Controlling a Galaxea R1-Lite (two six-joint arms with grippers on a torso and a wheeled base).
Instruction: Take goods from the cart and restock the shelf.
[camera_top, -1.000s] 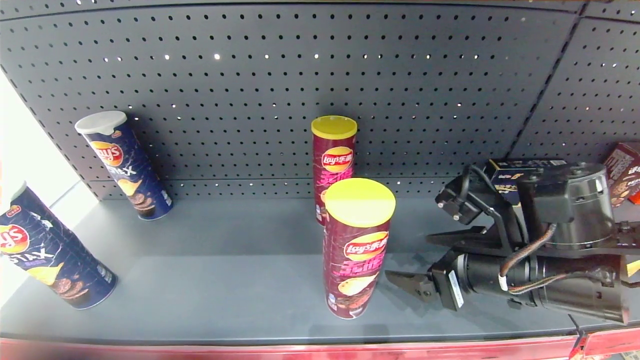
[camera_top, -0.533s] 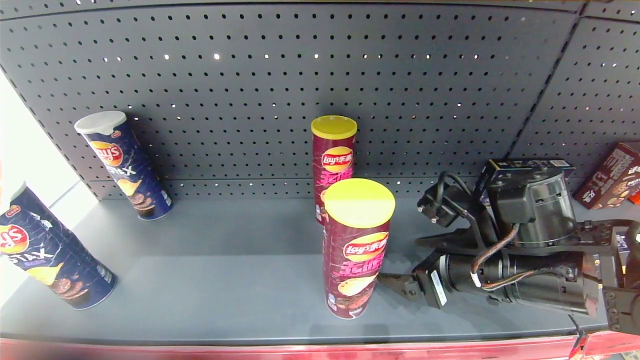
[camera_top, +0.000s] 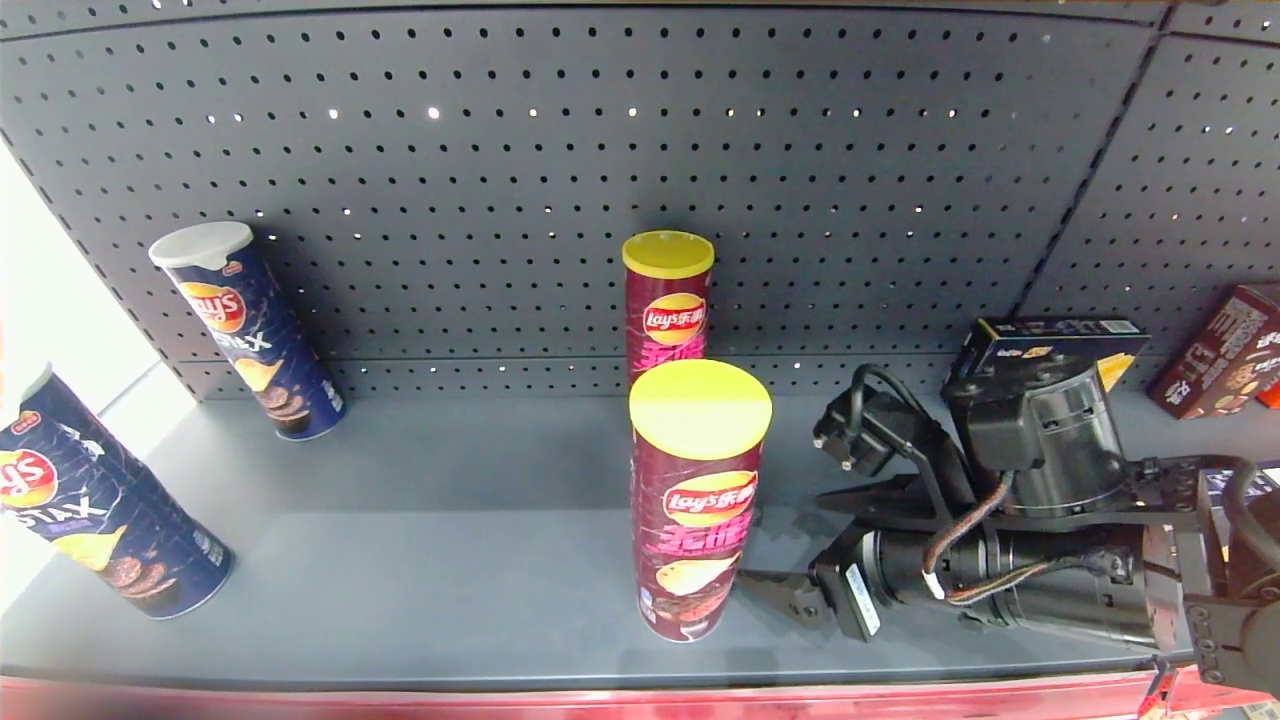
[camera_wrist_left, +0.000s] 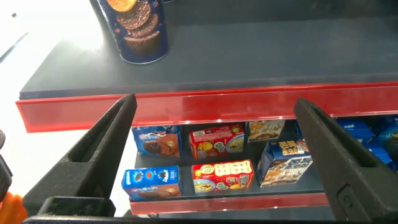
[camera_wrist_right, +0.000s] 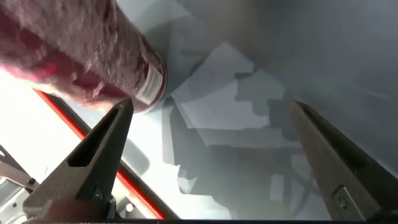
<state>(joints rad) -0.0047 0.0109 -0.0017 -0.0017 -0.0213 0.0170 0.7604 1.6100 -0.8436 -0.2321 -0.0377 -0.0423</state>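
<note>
Stock on the shelf (camera_top: 450, 540): the front can (camera_top: 697, 500), maroon with a yellow lid, is seen upright near the front edge, about midway along it. The right claw (camera_top: 783, 537) is held low over the shelf just to the right of this can, lying on its side with its tips pointed at the can's lower half. Its jaws are spread wide and nothing is gripped. The nearer fingertip is seen at the can's base; whether it touches cannot be told. In the right wrist view the front can (camera_wrist_right: 81, 56) lies outside the right claw (camera_wrist_right: 210, 106), beside one finger and not between the two.

A rear can (camera_top: 668, 300) of the same kind is stood directly behind, against the pegboard (camera_top: 600, 130). Well to the left, a blue can (camera_top: 250, 330) with a grey lid is placed at the back, and a second blue can (camera_top: 100, 510) at the front left corner. Toward the back right corner, behind the right arm, a dark box (camera_top: 1050, 340) and a maroon box (camera_top: 1215, 350) are noted.

The left claw (camera_wrist_left: 214, 102) is held off the shelf, before its red lip (camera_wrist_left: 249, 102), with jaws fully parted and nothing between them. Small boxes (camera_wrist_left: 214, 140) are seen on a lower shelf (camera_wrist_left: 273, 200).
</note>
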